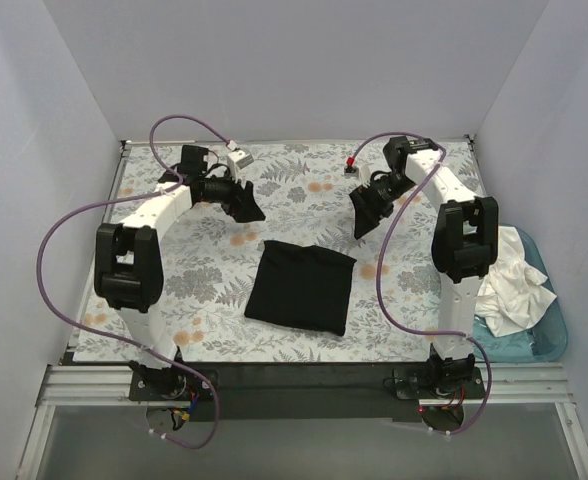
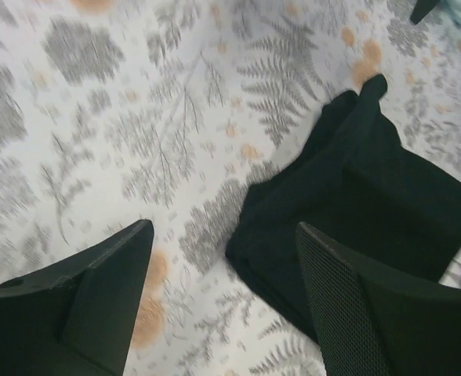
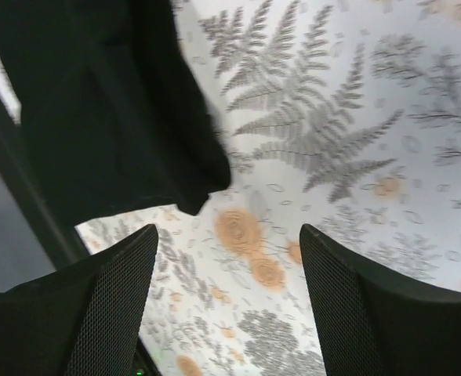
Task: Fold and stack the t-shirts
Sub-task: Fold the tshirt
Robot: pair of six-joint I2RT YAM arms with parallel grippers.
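A black t-shirt (image 1: 302,286) lies folded into a rough square in the middle of the floral cloth. It also shows in the left wrist view (image 2: 364,196) and the right wrist view (image 3: 97,102). White t-shirts (image 1: 510,280) lie crumpled in a teal tub at the right. My left gripper (image 1: 246,207) is open and empty, held above the cloth just beyond the black shirt's far left corner. My right gripper (image 1: 362,218) is open and empty, held above the cloth just beyond the shirt's far right corner.
The grey-and-orange floral sheet (image 1: 204,270) covers the table. The teal tub (image 1: 546,330) sits off the table's right edge beside the right arm. A small white box (image 1: 239,157) and a small red-topped object (image 1: 351,166) are my wrist cameras. Grey walls close three sides.
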